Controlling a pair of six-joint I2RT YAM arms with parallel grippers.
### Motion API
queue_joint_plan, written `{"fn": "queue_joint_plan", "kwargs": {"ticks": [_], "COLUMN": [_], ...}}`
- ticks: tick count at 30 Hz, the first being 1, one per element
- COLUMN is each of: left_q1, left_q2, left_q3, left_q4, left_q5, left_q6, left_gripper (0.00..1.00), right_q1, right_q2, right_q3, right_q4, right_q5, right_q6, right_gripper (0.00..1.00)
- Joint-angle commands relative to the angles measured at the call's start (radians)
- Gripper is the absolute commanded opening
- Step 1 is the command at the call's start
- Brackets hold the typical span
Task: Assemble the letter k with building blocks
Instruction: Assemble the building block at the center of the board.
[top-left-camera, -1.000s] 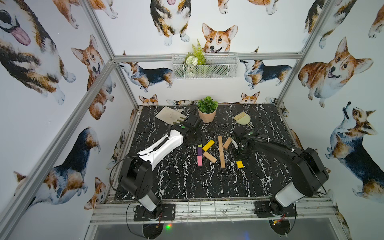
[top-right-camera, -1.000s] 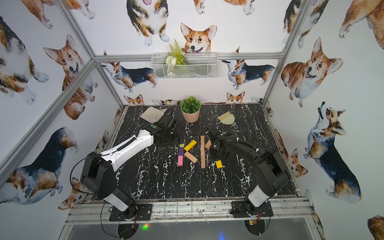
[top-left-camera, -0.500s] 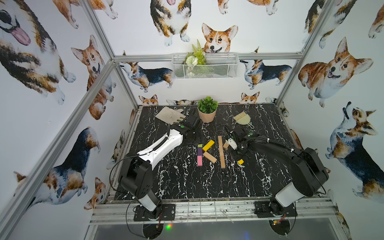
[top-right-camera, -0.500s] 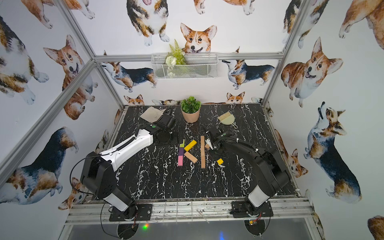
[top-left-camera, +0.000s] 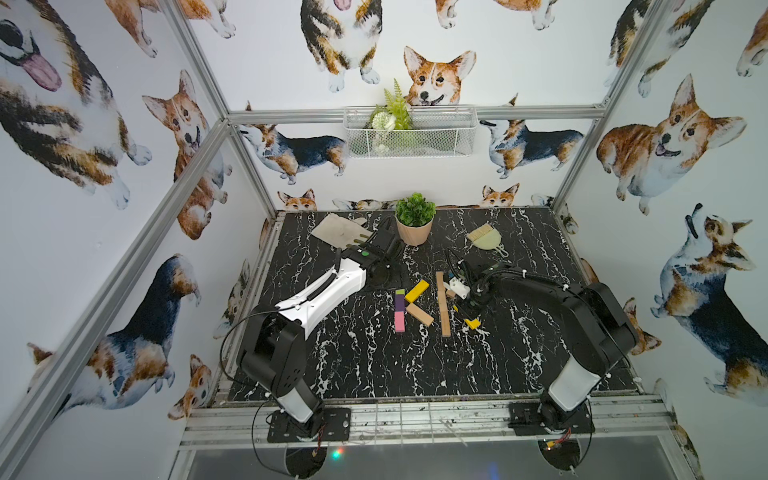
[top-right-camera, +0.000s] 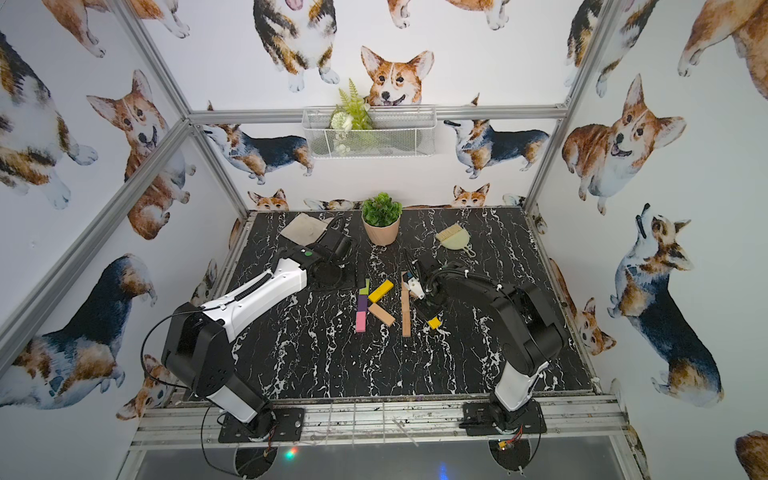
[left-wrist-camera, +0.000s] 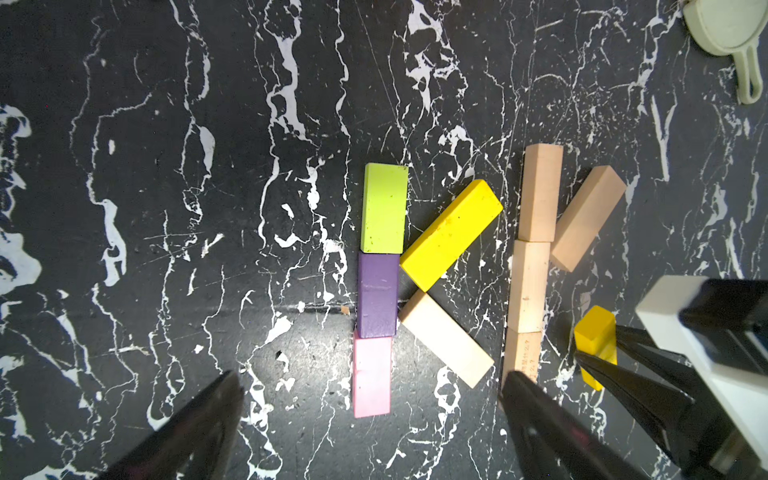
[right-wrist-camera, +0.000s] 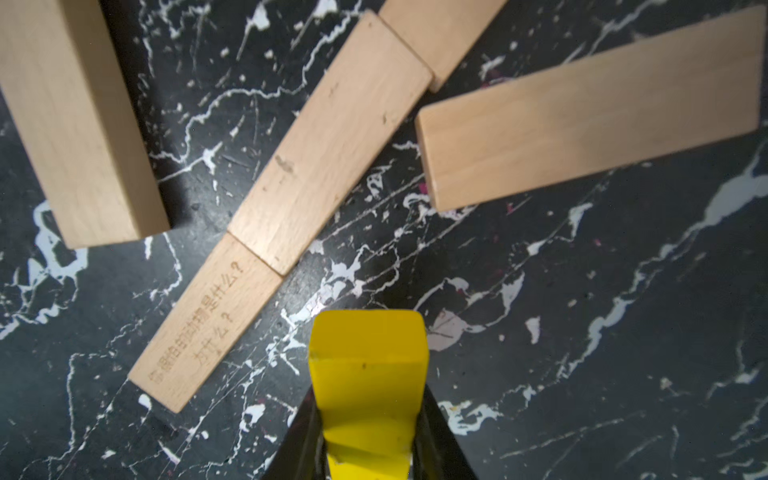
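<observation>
Building blocks form two groups mid-table. A green (left-wrist-camera: 384, 208), purple (left-wrist-camera: 377, 295) and pink (left-wrist-camera: 372, 376) column has a yellow block (top-left-camera: 417, 291) and a tan block (top-left-camera: 419, 314) slanting off its right side. To the right, three tan blocks make a column (top-left-camera: 443, 305) (right-wrist-camera: 332, 141), with one tan block (right-wrist-camera: 582, 108) slanting from its upper part. My right gripper (right-wrist-camera: 368, 436) (top-right-camera: 428, 313) is shut on a second yellow block (right-wrist-camera: 368, 365) (top-left-camera: 471, 322), held tilted just right of that column's near end. My left gripper (left-wrist-camera: 372, 378) hangs open and empty above the coloured group.
A potted plant (top-left-camera: 413, 222) stands at the back centre, with a tan brush and pale green dustpan (top-left-camera: 484, 239) to its right and a pale cloth (top-left-camera: 338, 228) to its left. A wire basket (top-left-camera: 409, 131) hangs on the back wall.
My right gripper has carried the yellow block slightly left, closer to the tan column. The left arm has not moved.
</observation>
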Motion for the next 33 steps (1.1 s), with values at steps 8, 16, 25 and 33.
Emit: {"fn": "queue_joint_plan", "kwargs": {"ticks": [8,16,25,33], "left_q1": [0.004,0.004,0.004,0.004], "left_q2": [-0.003,-0.001,-0.003,0.007], "left_q3": [0.0,-0.003,-0.002,0.001], "left_q4": [-0.009,-0.004,-0.007,-0.008], "left_q5": [-0.008,-0.003,-0.004,-0.004], "left_q6": [-0.006,-0.01,-0.012,-0.012], "left_gripper": [1.0,1.0,1.0,1.0], "right_q1": [-0.007,-0.023,-0.019,-0.005], "right_q2": [0.069,0.095,0.117,0.123], "right_q3": [0.029,0.043,0.059,0.065], "right_q4": [0.044,0.058,0.063,0.059], "right_q5": [-0.009,0.008,0.004,-0.008], "right_q6": [-0.016,0.005,0.016,0.016], "right_gripper": [0.05,0.05,0.05,0.07]}}
